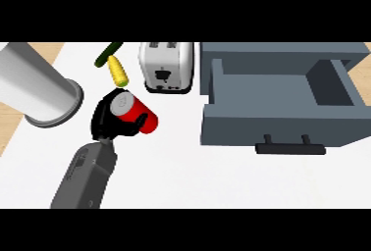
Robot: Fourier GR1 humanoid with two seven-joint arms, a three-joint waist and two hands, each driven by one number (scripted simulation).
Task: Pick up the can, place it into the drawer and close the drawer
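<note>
A red can (144,117) with a silver top is tilted, its top facing up and to the left. My left hand (109,120) is shut on it, black fingers wrapped round its body and hiding its left side. The can and hand are left of centre, over the white counter (217,181). At the right, the grey drawer (279,125) stands pulled open. Its hollow inside (268,88) holds nothing I can see, and its dark handle (290,147) faces me. The can is about a hand's width left of the drawer's front corner. My right hand is out of sight.
A white toaster (168,66) stands just behind the can, beside the drawer's left wall. A yellow corn cob (118,71) and a green cucumber (109,53) lie behind my hand. A large pale cylinder (36,88) stands at the far left.
</note>
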